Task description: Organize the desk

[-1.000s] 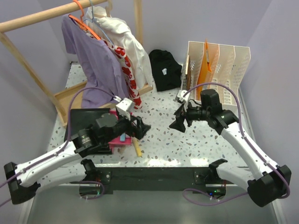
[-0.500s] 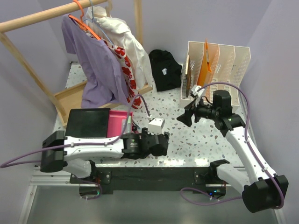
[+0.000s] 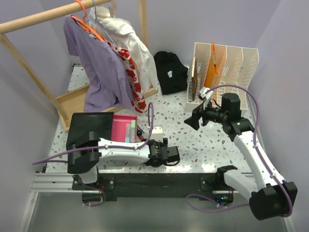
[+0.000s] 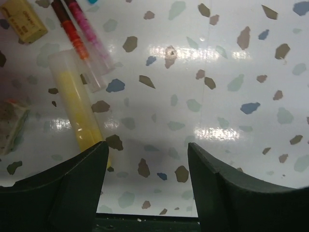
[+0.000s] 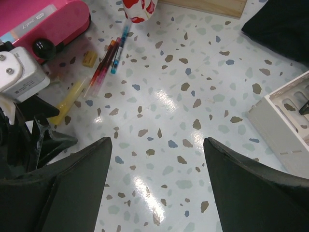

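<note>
The desk (image 3: 203, 145) is white terrazzo with a black front rail. My left gripper (image 3: 168, 155) hangs low over its front middle, open and empty. In the left wrist view its jaws (image 4: 147, 157) stand wide over bare desk; a yellow highlighter (image 4: 79, 113), a red pen (image 4: 71, 33), a pink pen (image 4: 89, 29) and a yellow eraser (image 4: 23, 19) lie to the upper left. My right gripper (image 3: 193, 119) is open and empty above the desk's right middle (image 5: 157, 145). A pink case (image 3: 124, 128) lies open at the left.
A black flat pad (image 3: 89, 126) lies beside the pink case. A clothes rack with a purple shirt (image 3: 99, 67) stands on a wooden tray (image 3: 72, 101) at the back left. A black cloth (image 3: 170, 71) and a white file organizer (image 3: 231, 63) stand at the back right.
My left arm has come down low over the desk, just right of the pink case. My right gripper has drawn back slightly to the right.
</note>
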You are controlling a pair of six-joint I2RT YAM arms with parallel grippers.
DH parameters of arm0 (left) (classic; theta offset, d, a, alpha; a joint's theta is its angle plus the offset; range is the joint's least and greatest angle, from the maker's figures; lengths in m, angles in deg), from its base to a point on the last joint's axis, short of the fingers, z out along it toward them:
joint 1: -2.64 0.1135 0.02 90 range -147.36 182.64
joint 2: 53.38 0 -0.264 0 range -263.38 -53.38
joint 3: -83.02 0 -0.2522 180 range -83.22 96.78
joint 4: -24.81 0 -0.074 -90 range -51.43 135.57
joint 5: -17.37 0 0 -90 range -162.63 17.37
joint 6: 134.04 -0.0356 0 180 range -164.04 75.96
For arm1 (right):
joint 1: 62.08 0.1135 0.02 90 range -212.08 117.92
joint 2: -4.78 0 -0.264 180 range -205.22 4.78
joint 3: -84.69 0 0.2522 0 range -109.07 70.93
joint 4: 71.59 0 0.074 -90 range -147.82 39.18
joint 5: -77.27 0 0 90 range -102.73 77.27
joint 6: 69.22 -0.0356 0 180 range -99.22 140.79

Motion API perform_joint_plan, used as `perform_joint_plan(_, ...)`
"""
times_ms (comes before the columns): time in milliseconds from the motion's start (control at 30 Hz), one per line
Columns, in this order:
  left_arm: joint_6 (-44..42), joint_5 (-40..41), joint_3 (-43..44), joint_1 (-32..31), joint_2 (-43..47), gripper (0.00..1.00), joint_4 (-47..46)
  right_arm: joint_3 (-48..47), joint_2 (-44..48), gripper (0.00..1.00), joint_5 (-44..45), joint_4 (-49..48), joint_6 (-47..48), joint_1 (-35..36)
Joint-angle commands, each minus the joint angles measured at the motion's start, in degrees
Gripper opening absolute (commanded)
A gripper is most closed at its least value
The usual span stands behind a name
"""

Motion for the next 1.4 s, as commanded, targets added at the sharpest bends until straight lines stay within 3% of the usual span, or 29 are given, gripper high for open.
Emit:
perform_joint_plan(0,6.3,4.4,-2.5,1.6,0.4,0.69,2.9,-0.1,0.5,0.81,0.3,-2.0,-0.4,-0.3)
perform_joint_plan(600,13.9,5.0,-7.5,3.3,-1.8,0.65,7.7,-0.2,-0.8,0.82,0.8,-1.7,-0.1,-0.7)
perform_joint_plan(833,11.9,3.5,-9.5,3.9,-1.4,0.64,5.0,-0.2,-0.9,0.82,1.0,-1.7,0.0,-0.8)
perform_joint_plan(1233,4.2,-1.7,-13.6,3.9,0.9,0.3,-5.9,-0.5,-0.8,0.82,1.1,-1.5,0.0,-1.3)
perform_joint_plan(1367,-3.4,-3.8,-13.4,3.9,1.5,0.15,-9.7,-0.5,-0.7,0.82,1.1,-1.3,0.0,-1.5)
